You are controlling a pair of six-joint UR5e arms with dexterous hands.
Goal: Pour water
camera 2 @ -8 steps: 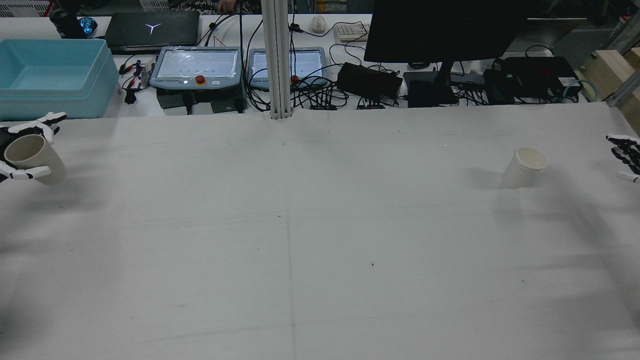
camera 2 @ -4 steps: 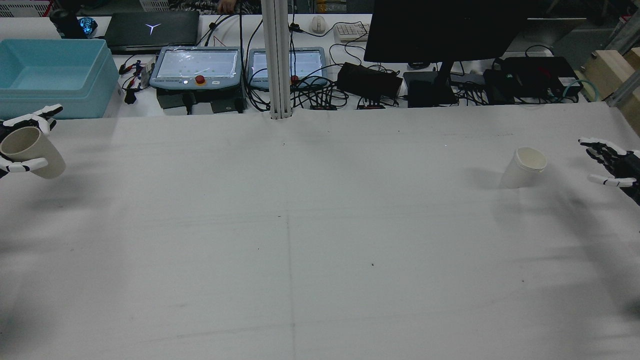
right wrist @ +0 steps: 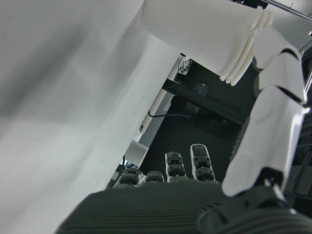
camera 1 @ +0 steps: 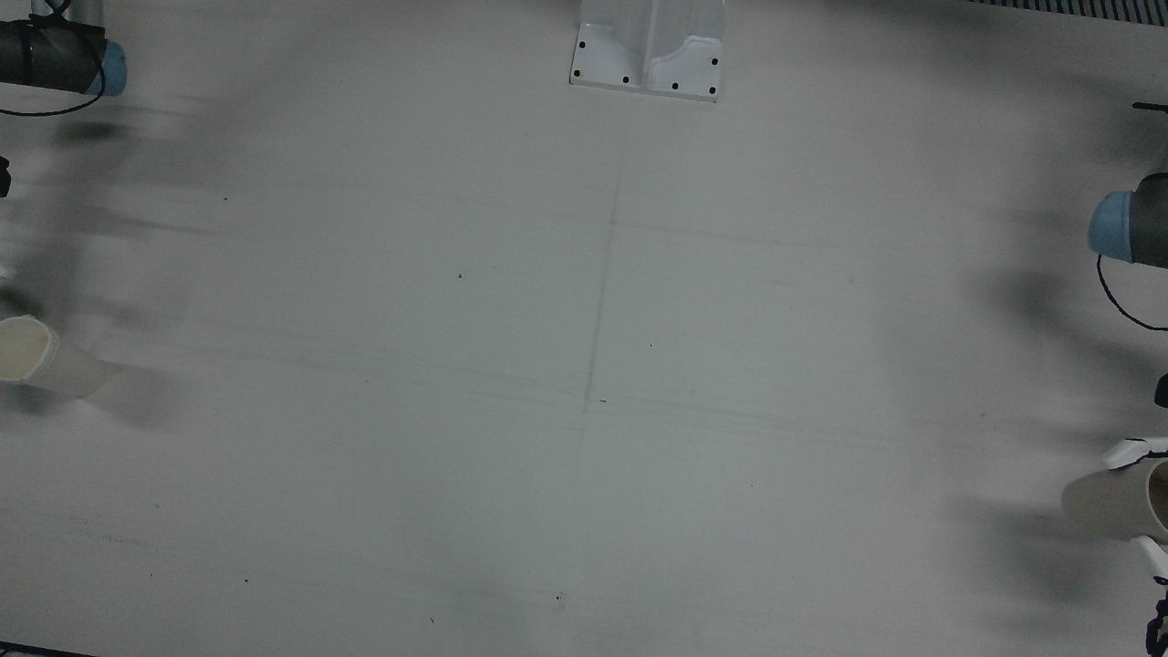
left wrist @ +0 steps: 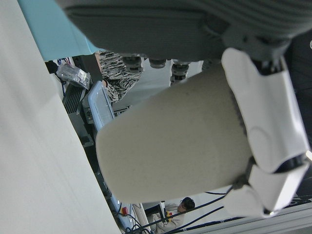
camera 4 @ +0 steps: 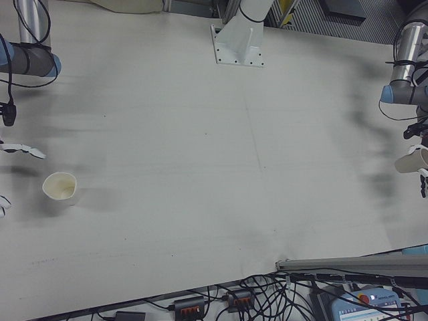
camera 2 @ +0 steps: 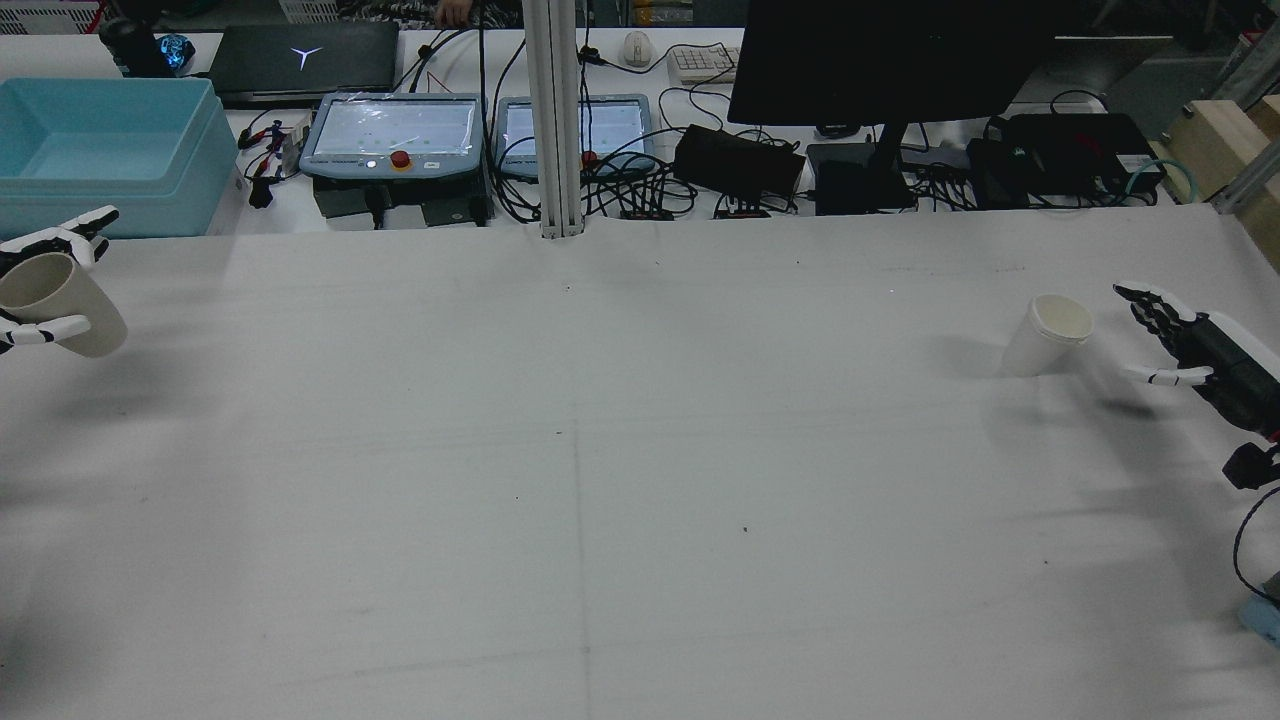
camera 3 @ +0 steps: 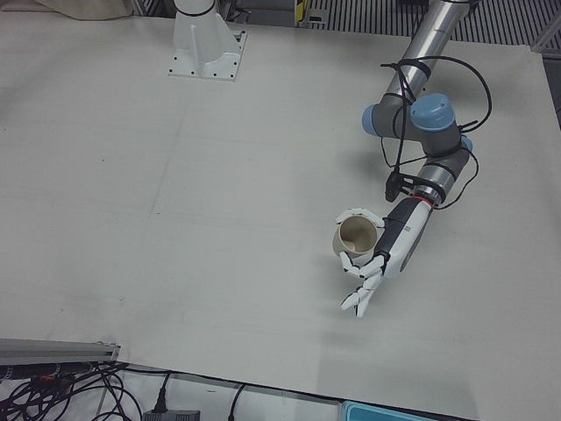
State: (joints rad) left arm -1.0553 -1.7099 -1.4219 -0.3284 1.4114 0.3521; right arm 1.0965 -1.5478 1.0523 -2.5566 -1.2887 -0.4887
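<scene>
Left hand [camera 3: 379, 254] grips a beige paper cup [camera 3: 357, 239], fingers wrapped round its wall, cup lifted off the tabletop [camera 2: 600, 450] and tilted, mouth up and open. In the rear view the same cup sits at 9 o'clock, cut by the frame edge. Cup wall looks matte, slightly rough, tapered; inside too dark to tell if it holds water.

Right hand [camera 2: 1180, 345] is spread, holding nothing, fingers apart, just beside a white paper cup [camera 2: 1045, 335] at 3 o'clock, not touching it in the rear view. White cup stands on the tabletop, tapered, rolled rim; the right hand view shows what looks like several stacked rims. Its contents cannot be made out. The hands have white shells over black joints; the right one is mostly cut off in the right-front view.

Tabletop is covered by a smooth pale grey sheet with faint creases and soft shadows. Beyond it at 12 o'clock: a light blue plastic bin [camera 2: 105, 150], two control tablets [camera 2: 395, 135], a dark monitor [camera 2: 890, 60], tangled black cables.
</scene>
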